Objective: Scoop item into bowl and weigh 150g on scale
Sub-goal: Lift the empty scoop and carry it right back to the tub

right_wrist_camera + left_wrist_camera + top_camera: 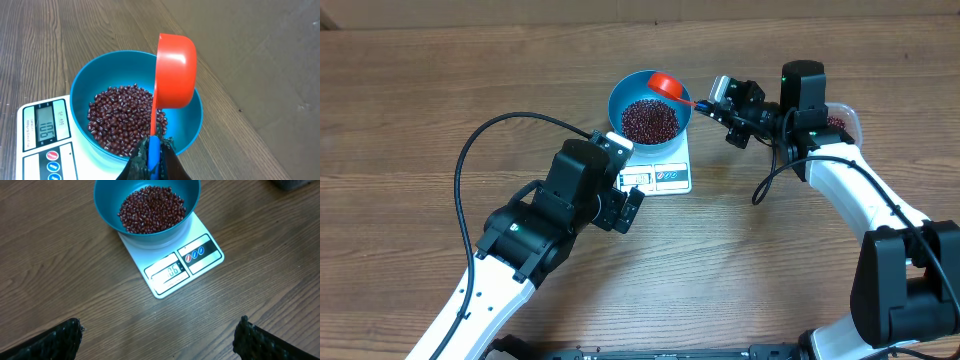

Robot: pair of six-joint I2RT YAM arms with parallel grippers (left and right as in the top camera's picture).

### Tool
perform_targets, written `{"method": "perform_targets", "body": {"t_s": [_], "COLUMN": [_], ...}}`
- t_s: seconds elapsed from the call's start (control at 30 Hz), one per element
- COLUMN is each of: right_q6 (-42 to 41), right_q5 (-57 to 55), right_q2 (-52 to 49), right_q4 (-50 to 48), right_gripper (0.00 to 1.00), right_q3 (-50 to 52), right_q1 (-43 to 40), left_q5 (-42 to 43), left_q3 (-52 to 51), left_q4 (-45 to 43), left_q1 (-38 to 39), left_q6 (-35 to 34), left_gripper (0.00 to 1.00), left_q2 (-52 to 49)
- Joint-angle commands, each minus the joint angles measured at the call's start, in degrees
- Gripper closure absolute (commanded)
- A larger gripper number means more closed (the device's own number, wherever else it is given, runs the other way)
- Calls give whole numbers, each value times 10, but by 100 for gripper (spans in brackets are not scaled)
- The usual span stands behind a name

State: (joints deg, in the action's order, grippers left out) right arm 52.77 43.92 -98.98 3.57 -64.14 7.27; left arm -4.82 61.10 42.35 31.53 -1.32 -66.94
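Weighing in progress: the right pincer (152, 155), pressed tight on the blue handle of a red scoop (175, 70), holds the cup tipped on its side over the far rim of the bowl (80, 95), a pose that looks meant for letting beans (120, 120) fall inside rather than onto the desk (420, 100); whether anything remains in the cup cannot be told, since only its back shows. The beans lie heaped in the bowl; the bowl sits on the scale (205, 255), wider than its platform yet clear of the display (170, 271), so the reading stays visible; it looks like 106, short of the target if so. The left pincer (160, 340) hangs spread wide and empty just in front of the scale, touching nothing, seemingly placed to watch the figures. A clear tub (842, 120) with more beans peeks from behind the right arm, probably the supply. Count: two pincers, one scoop, one bowl, one scale, one tub; beans beyond counting.
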Motion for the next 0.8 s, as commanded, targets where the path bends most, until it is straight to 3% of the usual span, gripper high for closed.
{"method": "perform_targets", "body": {"t_s": [0.0,0.33,0.43,0.63,0.77], "right_q6": [7,-16,-67,-257,-275], "right_q5": [-4,-4,-4,-76,-109], "right_q2": [-3,-2,6,59,106], "right_q4": [-5,-3,-3,0,48], "right_gripper": [96,96,96,96,96], "right_q3": [-2,-4,-11,-24,-24], "right_q1": [2,2,-1,-12,-20], "left_q5": [-5,-5,-5,-5,-5], "left_q3": [-3,-3,-3,-3,-3], "left_q4": [-1,-1,-2,-1,-1], "left_q1": [4,4,4,3,3], "left_q6": [-4,-4,-4,-4,-4], "left_gripper": [1,0,1,1,0], "left_q2": [-3,-3,-3,-3,-3]}}
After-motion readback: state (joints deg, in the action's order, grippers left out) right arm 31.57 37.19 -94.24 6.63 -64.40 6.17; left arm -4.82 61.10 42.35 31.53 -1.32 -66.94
